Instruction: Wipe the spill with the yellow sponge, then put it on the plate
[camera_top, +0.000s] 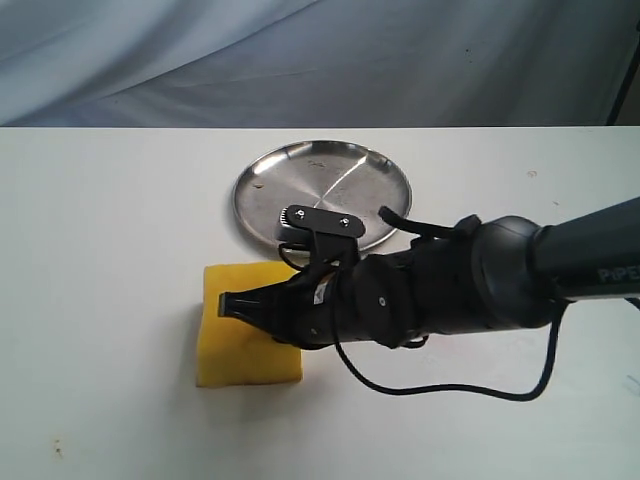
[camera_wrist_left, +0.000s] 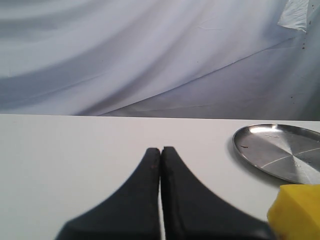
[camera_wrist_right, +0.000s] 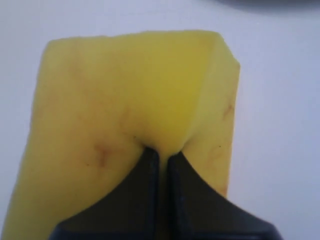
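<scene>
Our right end effector (camera_wrist_right: 161, 160) is pinching the yellow sponge (camera_wrist_right: 125, 100). It is closed down very narrow on a little fold of the soft top, and the sponge dents in where it bites. We think it holds the sponge this way so that we can press it down and rub it over the tabletop (camera_top: 100, 250) without it slipping away.

The sponge lies flat on the tabletop, near the plate (camera_top: 322, 195). A small gap shows between them, so they do not touch. We guess the plate sits close so that the trip to it will be short.

We cannot find the spill in any view. It may be under the sponge. So we judge that we are at the wiping step, and the sponge is not yet on the plate.

Our left end effector (camera_wrist_left: 161, 150) is closed with nothing in it. It stays well above the tabletop, off to one side, and we think it is there to be out of the way.

The outside view shows the whole scene and the right arm reaching across the middle, but it does not show the left end effector at all. The right wrist view shows the pinch up close and faint brown marks (camera_wrist_right: 102, 152) on the sponge, which the outside view is too far off to show. The left wrist view shows the plate at a slant with its raised rim, and only one corner of the sponge.
</scene>
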